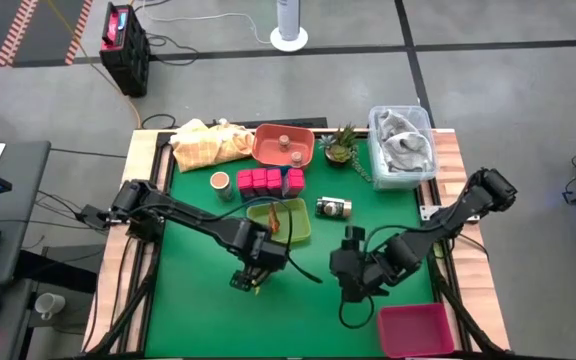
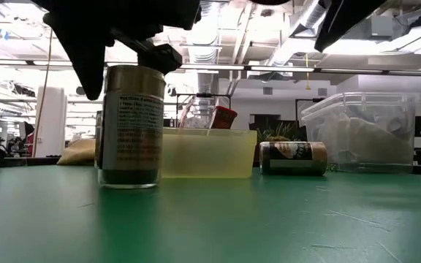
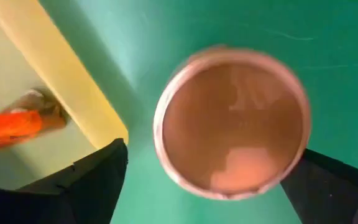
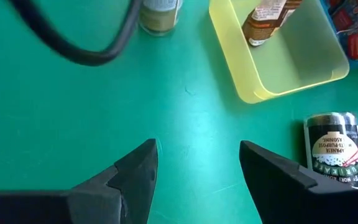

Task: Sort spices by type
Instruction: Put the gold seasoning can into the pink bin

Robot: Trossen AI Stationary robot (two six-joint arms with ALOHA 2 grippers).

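We are looking straight down on a spice jar (image 3: 232, 121) standing upright on the green counter (image 1: 208, 310), and the left gripper (image 1: 251, 272) is hovering over it with its jaws spread wide, one on either side of the jar and neither touching it. So the jar is sitting free between the jaws, just beside the yellow bin (image 1: 298, 222).

We are judging the sort as partly done. One orange-labelled bottle (image 4: 269, 15) is leaning inside the bin, and the pink blocks (image 1: 265, 180) are lined up in a row beyond it. Still loose: this upright jar, and a dark-labelled jar (image 4: 335, 149) lying on its side on the counter, just off to one side of the right gripper (image 4: 197, 163). Its jaws are standing apart with nothing between them, only bare counter.

The upright jar is showing a round tan cap from above; from the low view it is a squat glass cylinder with a printed label and dark contents. The toppled jar is similar, dark label with pale lettering, cap end pointing sideways.
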